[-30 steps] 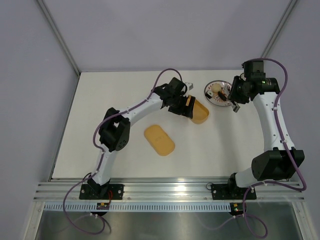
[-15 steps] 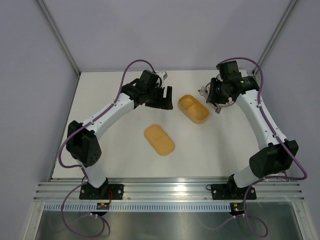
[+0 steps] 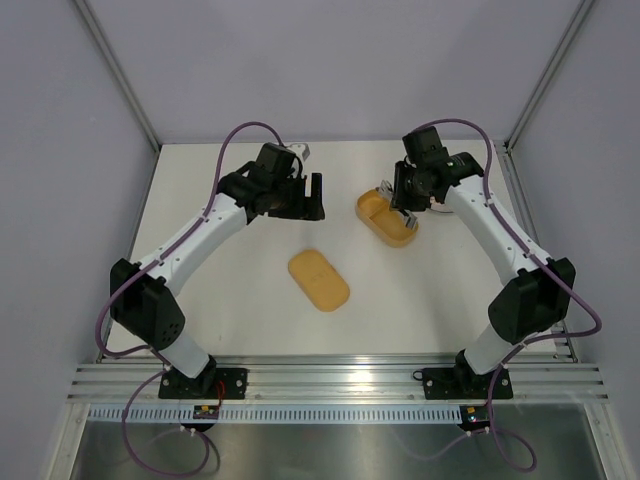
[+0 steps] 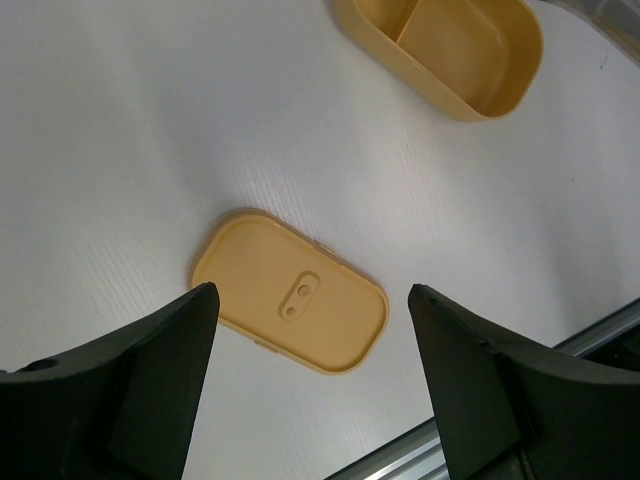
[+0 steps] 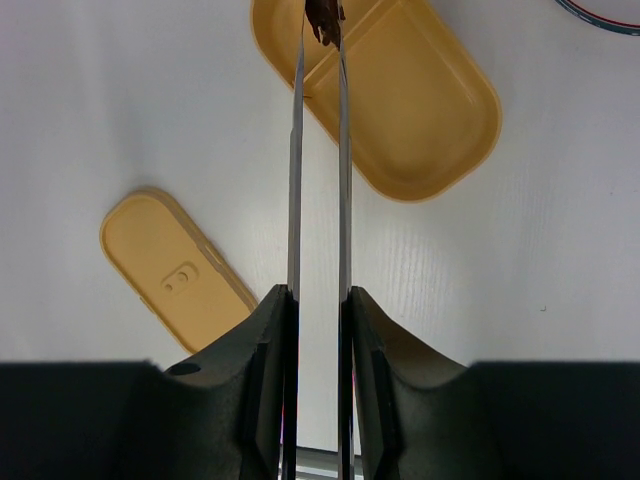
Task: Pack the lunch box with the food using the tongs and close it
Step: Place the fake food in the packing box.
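Grip: right gripper (image 5: 318, 300) clamped on tongs (image 5: 296, 180), tips pinching dark brown food piece (image 5: 325, 22) over lunch box (image 5: 420, 120) divider | left gripper (image 4: 310, 295) spread wide, empty, above lid (image 4: 290, 292), which lies apart from lunch box | Risk: slackened squeeze drops piece beside lunch box

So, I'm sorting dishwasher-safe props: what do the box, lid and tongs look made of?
Box: looks like moulded plastic, matte mustard-orange, with rounded walls and only a dull sheen.
Lid: seemingly the same plastic, with the same colour, a moulded rim and a central recess.
Tongs: probably steel, two thin, silvery, reflective strips.
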Controlling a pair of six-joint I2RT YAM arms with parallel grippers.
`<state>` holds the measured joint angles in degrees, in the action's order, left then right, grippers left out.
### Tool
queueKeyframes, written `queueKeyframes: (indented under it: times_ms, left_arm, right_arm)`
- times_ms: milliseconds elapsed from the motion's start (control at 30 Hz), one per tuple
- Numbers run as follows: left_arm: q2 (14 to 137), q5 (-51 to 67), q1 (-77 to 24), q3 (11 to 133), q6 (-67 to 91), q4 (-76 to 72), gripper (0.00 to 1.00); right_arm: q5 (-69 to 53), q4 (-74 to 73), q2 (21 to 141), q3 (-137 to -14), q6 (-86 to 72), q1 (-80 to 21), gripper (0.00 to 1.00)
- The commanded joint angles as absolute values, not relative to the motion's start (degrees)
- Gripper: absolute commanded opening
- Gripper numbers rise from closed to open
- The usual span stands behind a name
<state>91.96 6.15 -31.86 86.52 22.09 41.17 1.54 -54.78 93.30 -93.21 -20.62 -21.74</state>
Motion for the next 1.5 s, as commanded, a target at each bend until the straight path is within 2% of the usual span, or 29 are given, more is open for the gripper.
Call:
queueKeyframes:
  times_ms: [0,1267,1367,1467]
  left_arm:
    - [90.0,5.1,-31.3,85.6,22.4,40.4,0.81]
    - [89.1,5.1,-30.3,82.6,20.1,40.7,0.81]
    - [88.9,5.0,-30.1,82.3,20.0,40.6,0.81]
    - [88.7,5.1,-30.1,82.0,20.0,40.6,0.81]
  right_arm:
    - [6.2,-52.5,94.0,-95.4,-25.2,-23.1,0.0]
    - [12.1,-48.3,106.2,-97.9,-32.6,-27.3,0.01]
    - [12.3,-47.7,106.4,-97.6,-33.3,-27.4,0.09]
    - [11.4,-47.0,106.4,-97.6,-33.5,-27.6,0.3]
